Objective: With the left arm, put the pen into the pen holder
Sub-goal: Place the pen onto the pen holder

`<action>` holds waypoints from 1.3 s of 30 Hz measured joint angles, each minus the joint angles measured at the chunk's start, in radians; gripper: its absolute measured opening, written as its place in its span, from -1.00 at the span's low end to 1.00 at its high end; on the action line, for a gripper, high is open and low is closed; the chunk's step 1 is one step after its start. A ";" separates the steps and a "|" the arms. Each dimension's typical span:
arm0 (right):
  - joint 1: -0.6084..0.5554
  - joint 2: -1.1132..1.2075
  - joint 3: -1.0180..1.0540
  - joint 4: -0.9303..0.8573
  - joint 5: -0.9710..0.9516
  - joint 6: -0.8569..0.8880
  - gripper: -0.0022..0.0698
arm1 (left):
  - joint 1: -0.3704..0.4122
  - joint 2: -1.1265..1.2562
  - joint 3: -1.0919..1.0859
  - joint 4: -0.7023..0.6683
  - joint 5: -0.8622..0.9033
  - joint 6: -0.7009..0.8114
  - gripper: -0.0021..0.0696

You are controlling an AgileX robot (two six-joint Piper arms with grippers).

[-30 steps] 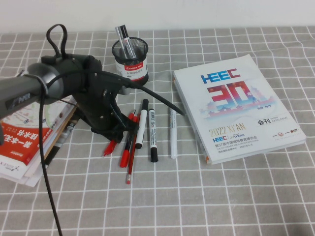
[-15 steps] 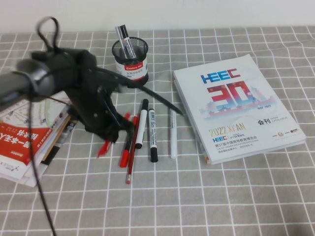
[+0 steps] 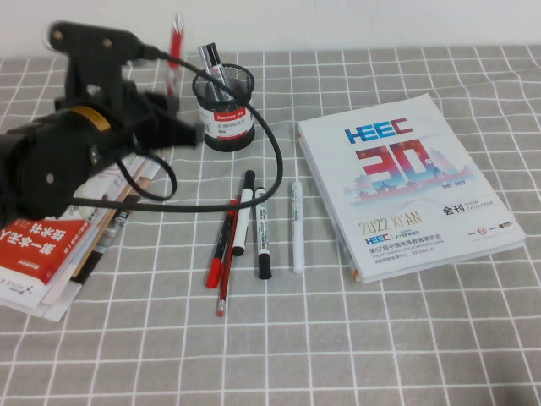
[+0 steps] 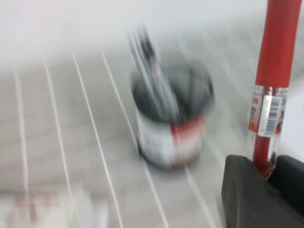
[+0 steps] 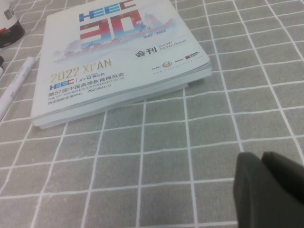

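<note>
Mostly red, the pen [image 3: 176, 44] stands pretty much upright, long axis vertical, lifted off the table just left of the black mesh pen holder [image 3: 224, 108], which already has a black-and-silver marker [image 3: 214, 69] in it. It's a thick plastic barrel with a barcode sticker. The left gripper [image 4: 266, 172] pinches its lower end. The right gripper [image 5: 270, 190] hovers over grey checked cloth [image 5: 166, 142], fingers together, holding nothing.

A grey cloth with a white grid [image 3: 406, 338] covers the table. On it stand the pen holder [image 3: 225, 110], a row of loose pens [image 3: 245, 228], a white HEEC catalogue [image 3: 406, 182] and a stack of booklets [image 3: 51, 245].
</note>
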 joint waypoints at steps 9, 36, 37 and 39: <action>0.000 0.000 0.000 0.000 0.000 0.000 -0.98 | 0.004 0.115 0.015 0.137 -0.548 -0.220 -0.74; 0.000 0.000 0.000 0.020 0.002 0.000 -0.98 | 0.107 0.611 -0.431 0.399 -0.646 -0.579 -0.74; 0.000 0.000 0.000 0.021 0.002 0.000 -0.98 | 0.107 0.615 -0.431 0.399 -0.646 -0.581 -0.74; 0.000 0.000 0.000 0.023 0.002 0.000 -0.98 | 0.107 0.633 -0.431 0.401 -0.646 -0.583 -0.74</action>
